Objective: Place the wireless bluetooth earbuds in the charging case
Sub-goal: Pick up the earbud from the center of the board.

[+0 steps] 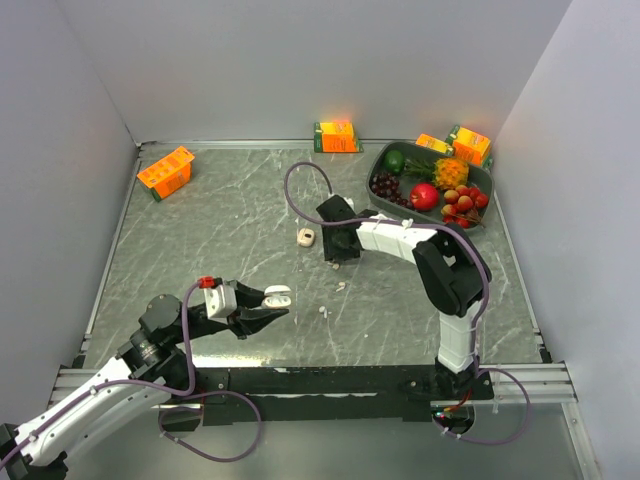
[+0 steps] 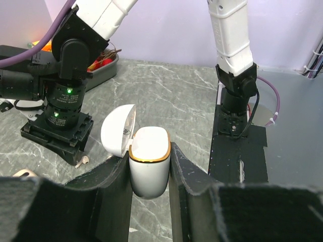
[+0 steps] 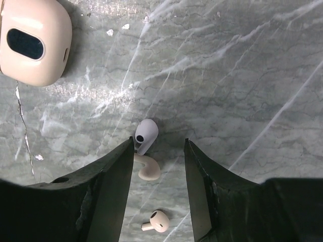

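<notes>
Three earbuds [image 3: 147, 171] are seen lying on the grey veined table [image 3: 242, 75] in the right wrist view. The white earbud [image 3: 146, 132] is just ahead of the jaws, close to one fingertip (touch cannot be told). One beige earbud [image 3: 149, 172] lies right behind it, touching or nearly so. The other beige earbud [image 3: 157, 221] lies further back, apart.

The right gripper [image 3: 159, 143] is pointed down over them with its jaws standing apart, nothing clamped. All three buds are framed between its fingers [image 3: 108, 191].

A beige case [image 3: 33, 43] with a dark oval on its upper face is set on the table off to one side, well apart from the buds.

The white charging case [image 2: 149, 161] is pinched by its sides in the left gripper [image 2: 149, 164] and held upright. Its lid [image 2: 118, 131] is swung open to one side, and a gold rim is visible around the mouth. No bud is seen in it.

In the top view that case [image 1: 277, 295] is near the front of the table, well apart from the right gripper [image 1: 340, 250]. A fruit tray [image 1: 480, 215] and orange cartons [image 1: 166, 171] are placed at the far side.
</notes>
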Robot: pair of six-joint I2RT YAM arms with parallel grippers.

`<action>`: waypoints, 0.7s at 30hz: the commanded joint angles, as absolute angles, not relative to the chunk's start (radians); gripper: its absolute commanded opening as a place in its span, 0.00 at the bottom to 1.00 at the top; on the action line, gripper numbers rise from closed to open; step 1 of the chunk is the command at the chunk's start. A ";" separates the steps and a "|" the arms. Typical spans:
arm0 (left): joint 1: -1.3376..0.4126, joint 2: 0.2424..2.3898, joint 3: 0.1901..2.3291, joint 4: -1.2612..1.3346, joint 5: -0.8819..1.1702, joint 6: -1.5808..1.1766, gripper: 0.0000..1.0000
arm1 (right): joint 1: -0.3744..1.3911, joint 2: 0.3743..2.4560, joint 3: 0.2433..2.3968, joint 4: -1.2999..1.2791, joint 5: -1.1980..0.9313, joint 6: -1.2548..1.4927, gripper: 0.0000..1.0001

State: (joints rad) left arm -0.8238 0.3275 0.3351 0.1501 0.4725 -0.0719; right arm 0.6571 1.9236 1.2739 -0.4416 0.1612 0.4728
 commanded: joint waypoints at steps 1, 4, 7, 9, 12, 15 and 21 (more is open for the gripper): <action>-0.827 0.314 0.341 0.176 0.471 -0.075 0.01 | 0.664 1.960 1.316 -0.440 0.179 0.485 0.52; -0.827 0.316 0.342 0.176 0.472 -0.072 0.01 | 0.663 1.973 1.338 -0.448 0.172 0.489 0.52; -0.828 0.319 0.342 0.178 0.471 -0.075 0.01 | 0.663 1.990 1.362 -0.456 0.161 0.498 0.52; -0.828 0.319 0.341 0.176 0.469 -0.075 0.01 | 0.663 1.997 1.374 -0.456 0.153 0.508 0.53; -0.827 0.316 0.341 0.175 0.466 -0.072 0.01 | 0.664 2.002 1.384 -0.453 0.140 0.531 0.52; -0.828 0.318 0.341 0.175 0.466 -0.074 0.01 | 0.663 2.011 1.388 -0.452 0.138 0.552 0.52; -0.828 0.316 0.341 0.176 0.469 -0.077 0.01 | 0.660 2.003 1.351 -0.425 0.133 0.600 0.46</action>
State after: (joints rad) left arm -0.8246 0.3237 0.3347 0.1497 0.4725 -0.0719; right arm 0.6567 1.9812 1.3556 -0.4728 0.1604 0.5411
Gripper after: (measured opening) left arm 0.332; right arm 0.482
